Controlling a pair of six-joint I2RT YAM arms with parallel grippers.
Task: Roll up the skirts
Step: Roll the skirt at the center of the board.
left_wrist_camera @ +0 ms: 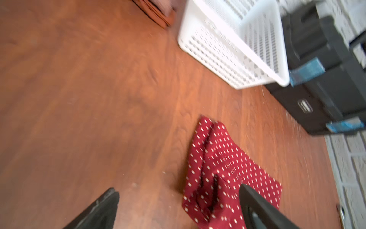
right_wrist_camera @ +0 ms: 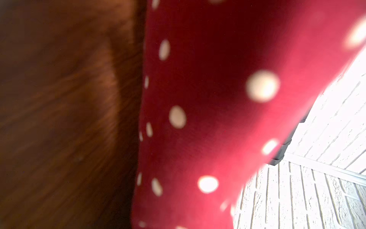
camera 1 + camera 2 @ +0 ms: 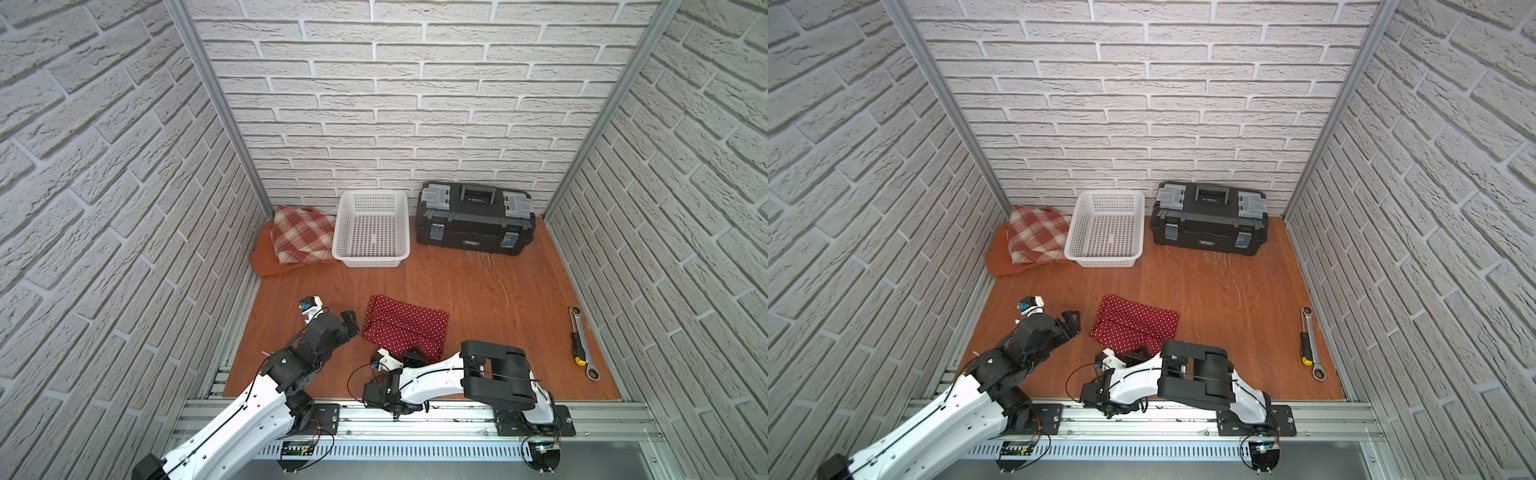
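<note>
Brick walls [image 3: 415, 104], wooden worktop [image 3: 478, 299]. Dotted skirt [image 3: 405, 326], 6 o'clock: creased, unrolled. Plaid skirt [image 3: 301, 232] atop orange skirt [image 3: 266, 259], 11 o'clock: unrolled. Left pincer [image 3: 353, 323] wide open, empty; right pincer [image 3: 415, 354] seemingly nipping dotted hem. Barely begun.

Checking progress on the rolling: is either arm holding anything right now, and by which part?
The right gripper appears to pinch the polka-dot skirt at its near edge; the left gripper, fingers open beside it, holds nothing.
</note>
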